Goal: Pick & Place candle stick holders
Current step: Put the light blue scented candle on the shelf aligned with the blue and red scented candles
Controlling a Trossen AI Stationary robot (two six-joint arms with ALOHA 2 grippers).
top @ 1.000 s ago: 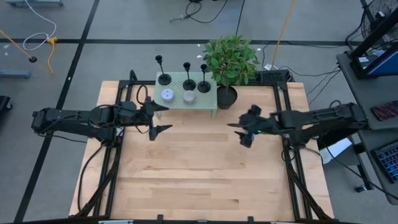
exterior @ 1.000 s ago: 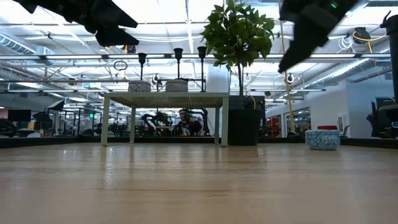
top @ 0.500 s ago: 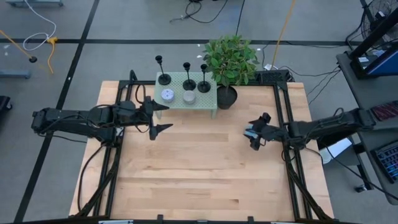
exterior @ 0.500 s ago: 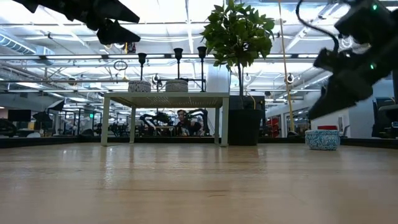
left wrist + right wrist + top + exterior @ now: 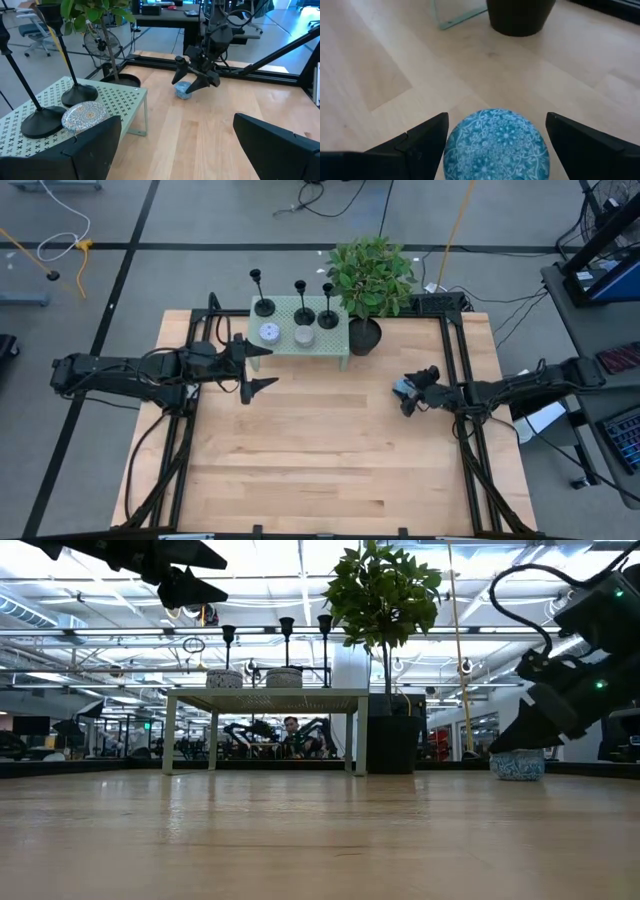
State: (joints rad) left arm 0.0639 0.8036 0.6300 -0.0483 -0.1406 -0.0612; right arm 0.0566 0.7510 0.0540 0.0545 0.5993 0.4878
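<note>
Plant pot [image 5: 364, 337] beside holders [image 5: 296, 305] (crowding)

No legible txt, labels or nos. anywhere in view.

Matte-black candle stick holders [image 5: 264, 305] stand on a pale-green perforated stand [image 5: 335, 337]; a blue floral-patterned tin [image 5: 496, 142]; light wooden worktop [image 5: 320, 450].

1. Left arm is extended from the left side; the left pincer [image 5: 256, 368] is held raised above the surface, fingers [image 5: 90, 150] spread wide.
2. Right arm is reached in from the right side; the right pincer [image 5: 408, 394] is lowered close to the surface, fingers [image 5: 422, 142] parted.
</note>
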